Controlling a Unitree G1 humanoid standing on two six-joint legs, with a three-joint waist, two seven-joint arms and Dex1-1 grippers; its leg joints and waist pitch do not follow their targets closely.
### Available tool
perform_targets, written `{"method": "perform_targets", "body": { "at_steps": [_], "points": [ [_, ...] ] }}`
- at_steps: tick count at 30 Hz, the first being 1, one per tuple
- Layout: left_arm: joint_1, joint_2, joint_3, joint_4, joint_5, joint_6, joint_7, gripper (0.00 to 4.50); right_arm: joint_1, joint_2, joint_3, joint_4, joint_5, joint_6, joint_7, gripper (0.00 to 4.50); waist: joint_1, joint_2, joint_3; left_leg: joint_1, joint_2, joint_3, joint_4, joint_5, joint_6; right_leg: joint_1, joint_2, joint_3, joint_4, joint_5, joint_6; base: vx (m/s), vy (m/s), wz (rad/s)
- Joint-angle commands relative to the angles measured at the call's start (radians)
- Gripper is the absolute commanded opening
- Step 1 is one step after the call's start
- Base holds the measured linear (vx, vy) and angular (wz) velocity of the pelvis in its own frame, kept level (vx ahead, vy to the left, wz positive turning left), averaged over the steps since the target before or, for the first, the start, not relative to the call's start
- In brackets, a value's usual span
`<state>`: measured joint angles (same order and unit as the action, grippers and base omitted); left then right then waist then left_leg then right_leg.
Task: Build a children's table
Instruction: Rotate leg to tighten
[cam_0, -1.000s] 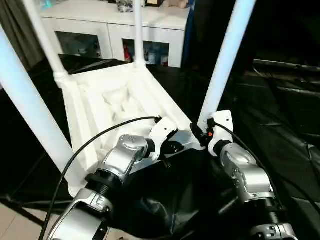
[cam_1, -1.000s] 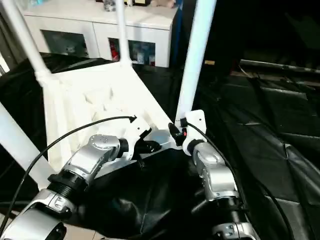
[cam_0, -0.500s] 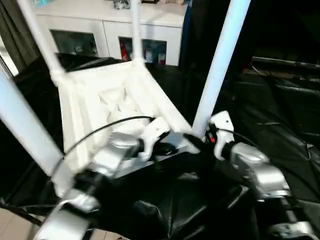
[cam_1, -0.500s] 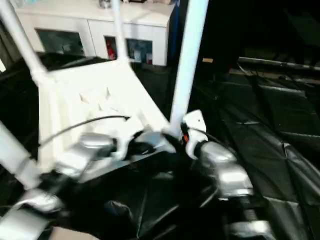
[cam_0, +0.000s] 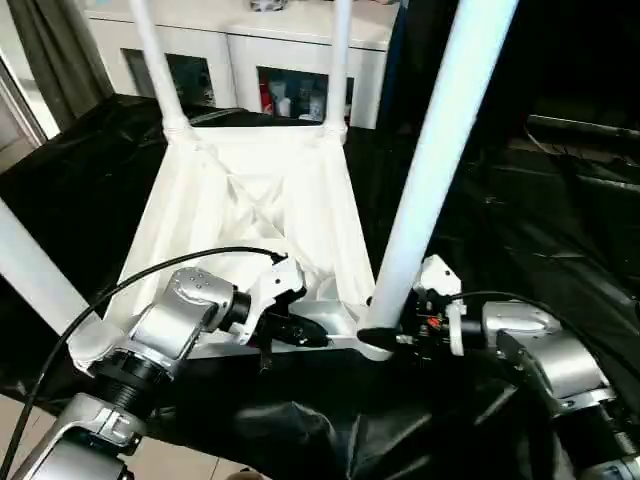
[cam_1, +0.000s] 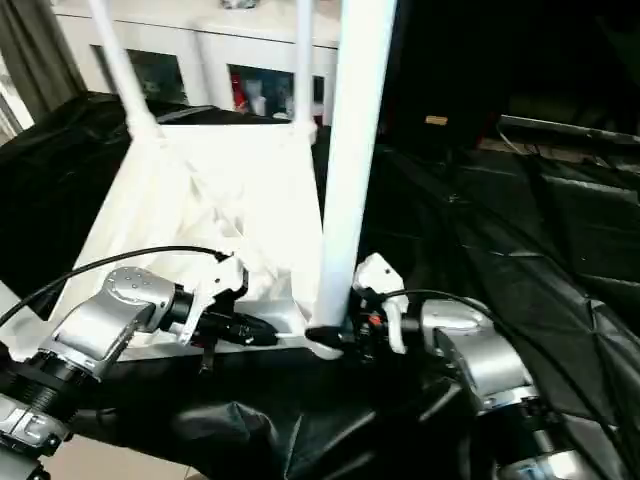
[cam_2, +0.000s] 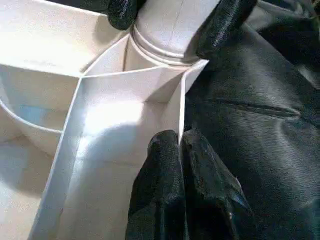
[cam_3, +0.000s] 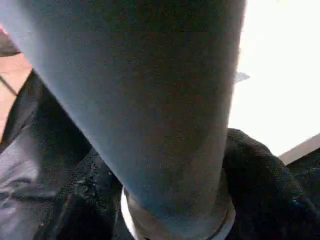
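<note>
At lower centre, my right gripper (cam_0: 385, 335) clasped the long white tubular leg (cam_0: 432, 165) at its socket while my left gripper (cam_2: 182, 150) pinched the white ribbed plastic tabletop's (cam_0: 255, 205) rim, seating the leg; next, I judged, a firm push.

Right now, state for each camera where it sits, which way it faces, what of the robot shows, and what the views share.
Head eyes: forward-down over both silver forearms at the upturned table top, left claw, right claw.
Left wrist: along its claw, pinching the top's rim; the right claw's fingers hug the near right leg.
Right wrist: close on that leg.
Shared: that leg's base.
</note>
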<state>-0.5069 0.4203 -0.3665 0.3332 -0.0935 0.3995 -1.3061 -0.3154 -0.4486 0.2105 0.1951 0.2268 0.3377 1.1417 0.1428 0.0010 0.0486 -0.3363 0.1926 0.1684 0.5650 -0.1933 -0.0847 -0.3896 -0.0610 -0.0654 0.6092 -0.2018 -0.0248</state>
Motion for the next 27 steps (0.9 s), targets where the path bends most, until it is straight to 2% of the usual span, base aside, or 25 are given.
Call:
{"method": "perform_targets", "body": {
  "at_steps": [1, 6, 8, 13, 14, 16, 17, 18, 20, 21, 23, 24, 26, 27],
  "points": [
    [0.011, -0.004, -0.028, -0.006, -0.011, 0.015, -0.026, 0.00, -0.002, -0.006, 0.026, -0.027, 0.012, 0.014, 0.029, 2.57, -0.001, -0.004, -0.054, -0.007, 0.037, -0.007, -0.057, -0.146, 0.048, 0.050, -0.083, 0.052, -0.077, -0.194, -0.184, 0.000, 0.000, 0.00],
    [0.008, -0.013, -0.028, -0.004, -0.004, 0.020, -0.014, 0.00, 0.004, -0.005, 0.027, -0.031, 0.020, 0.020, 0.030, 2.42, 0.001, -0.007, -0.055, -0.009, 0.037, -0.008, -0.056, -0.133, 0.048, 0.051, -0.083, 0.052, -0.076, -0.196, -0.177, 0.000, 0.000, 0.00],
    [0.005, -0.018, -0.026, -0.003, 0.001, 0.025, 0.003, 0.00, 0.008, 0.000, 0.026, -0.026, 0.021, 0.019, 0.026, 2.41, 0.001, -0.015, -0.055, -0.010, 0.037, -0.007, -0.056, -0.126, 0.052, 0.051, -0.083, 0.051, -0.074, -0.187, -0.178, 0.000, 0.000, 0.00],
    [-0.008, -0.036, -0.002, 0.020, 0.021, 0.037, 0.089, 0.00, 0.004, 0.046, 0.014, 0.013, -0.004, 0.017, -0.056, 2.39, 0.004, -0.012, -0.052, -0.010, 0.035, -0.008, -0.057, -0.140, 0.048, 0.049, -0.085, 0.051, -0.080, -0.245, -0.162, 0.000, 0.000, 0.00],
    [-0.021, -0.057, 0.015, 0.051, 0.035, 0.029, 0.151, 0.00, -0.010, 0.090, -0.013, 0.063, -0.028, 0.018, -0.165, 2.39, 0.002, -0.003, -0.051, -0.009, 0.035, -0.008, -0.057, -0.148, 0.044, 0.045, -0.085, 0.052, -0.082, -0.259, -0.161, 0.000, 0.000, 0.00],
    [-0.052, -0.116, 0.045, 0.118, 0.063, 0.026, 0.286, 0.00, -0.036, 0.194, -0.094, 0.161, -0.061, 0.033, -0.428, 2.36, -0.005, 0.000, -0.042, -0.004, 0.029, -0.009, -0.063, -0.211, 0.010, 0.041, -0.086, 0.048, -0.099, -0.388, -0.135, -0.028, -0.001, -0.04],
    [-0.060, -0.133, 0.051, 0.131, 0.067, 0.030, 0.316, 0.00, -0.038, 0.216, -0.114, 0.174, -0.061, 0.043, -0.482, 2.36, -0.015, -0.005, -0.043, -0.003, 0.026, -0.019, -0.070, -0.256, -0.021, 0.048, -0.089, 0.039, -0.109, -0.517, -0.081, -0.056, -0.003, -0.08],
    [-0.068, -0.153, 0.057, 0.145, 0.071, 0.034, 0.351, 0.00, -0.038, 0.239, -0.132, 0.181, -0.057, 0.049, -0.528, 2.34, -0.016, -0.002, -0.045, -0.003, 0.027, -0.021, -0.072, -0.256, -0.023, 0.049, -0.091, 0.040, -0.110, -0.520, -0.069, -0.057, 0.012, -0.13],
    [-0.087, -0.212, 0.062, 0.176, 0.082, 0.039, 0.430, 0.00, -0.035, 0.303, -0.179, 0.198, -0.066, 0.067, -0.685, 2.33, -0.021, 0.005, -0.048, 0.004, 0.031, -0.021, -0.071, -0.263, -0.020, 0.040, -0.088, 0.044, -0.111, -0.473, -0.072, 0.000, 0.000, 0.00],
    [-0.088, -0.215, 0.062, 0.178, 0.083, 0.039, 0.434, 0.00, -0.035, 0.307, -0.182, 0.199, -0.067, 0.068, -0.694, 2.32, -0.026, 0.002, -0.047, 0.004, 0.031, -0.018, -0.072, -0.265, -0.019, 0.037, -0.085, 0.047, -0.109, -0.435, -0.086, 0.000, 0.000, 0.00],
    [-0.103, -0.275, 0.063, 0.198, 0.085, 0.038, 0.497, 0.00, -0.027, 0.348, -0.184, 0.206, -0.101, 0.056, -0.795, 2.32, -0.029, 0.000, -0.049, -0.001, 0.029, -0.017, -0.071, -0.254, -0.014, 0.041, -0.084, 0.048, -0.105, -0.393, -0.099, 0.000, 0.000, 0.00],
    [-0.110, -0.300, 0.062, 0.205, 0.087, 0.038, 0.522, 0.00, -0.026, 0.367, -0.185, 0.211, -0.111, 0.050, -0.830, 2.32, -0.030, 0.002, -0.049, 0.002, 0.030, -0.015, -0.070, -0.252, -0.015, 0.037, -0.082, 0.051, -0.104, -0.376, -0.106, 0.000, 0.000, 0.00],
    [-0.121, -0.344, 0.054, 0.222, 0.100, 0.026, 0.561, 0.00, -0.030, 0.412, -0.189, 0.221, -0.125, 0.043, -0.876, 2.32, -0.029, 0.000, -0.049, 0.001, 0.030, -0.014, -0.069, -0.243, -0.013, 0.039, -0.082, 0.052, -0.102, -0.351, -0.113, 0.000, 0.000, 0.00],
    [-0.124, -0.362, 0.051, 0.230, 0.105, 0.022, 0.574, 0.00, -0.034, 0.426, -0.171, 0.224, -0.138, 0.037, -0.877, 2.32, -0.028, 0.001, -0.051, 0.000, 0.029, -0.015, -0.068, -0.238, -0.010, 0.042, -0.083, 0.052, -0.100, -0.340, -0.114, 0.000, 0.000, 0.00]
  ]
}}
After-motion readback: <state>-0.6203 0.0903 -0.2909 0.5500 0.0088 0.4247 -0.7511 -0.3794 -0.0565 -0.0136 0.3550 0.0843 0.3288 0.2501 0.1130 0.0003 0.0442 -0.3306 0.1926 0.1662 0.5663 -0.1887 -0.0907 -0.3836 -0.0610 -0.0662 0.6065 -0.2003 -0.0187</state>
